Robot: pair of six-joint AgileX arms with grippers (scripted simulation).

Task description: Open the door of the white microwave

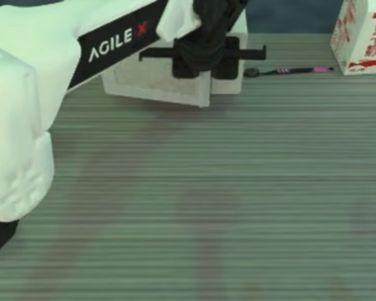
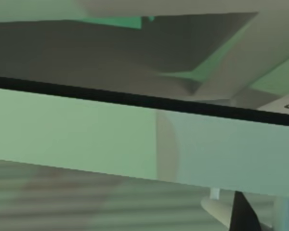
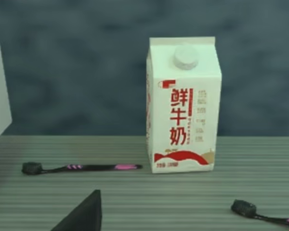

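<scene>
The left gripper (image 1: 203, 59) sat at the boxy white microwave's (image 1: 229, 84) mesh-windowed door (image 1: 156, 84), grip state impossible to tell; best bet was a slow swing along the hinge arc.

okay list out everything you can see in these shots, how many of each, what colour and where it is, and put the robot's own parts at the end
white microwave: one, white, far edge of the table, left of centre, mostly hidden under the left arm.
door: one, white frame with a grey speckled window, on the microwave's front, swung out at its right edge.
carton: one, white with red print and a round cap, far right corner, upright.
toothbrush: two, black with pink marks; one lies flat between microwave and carton, the second shows only in the right wrist view, lying nearer that camera.
table: one, grey-green with stripes.
left arm: one, white, reaching in from the left; its black left hand is at the door's right edge.
right arm: not visible in the top view.
</scene>
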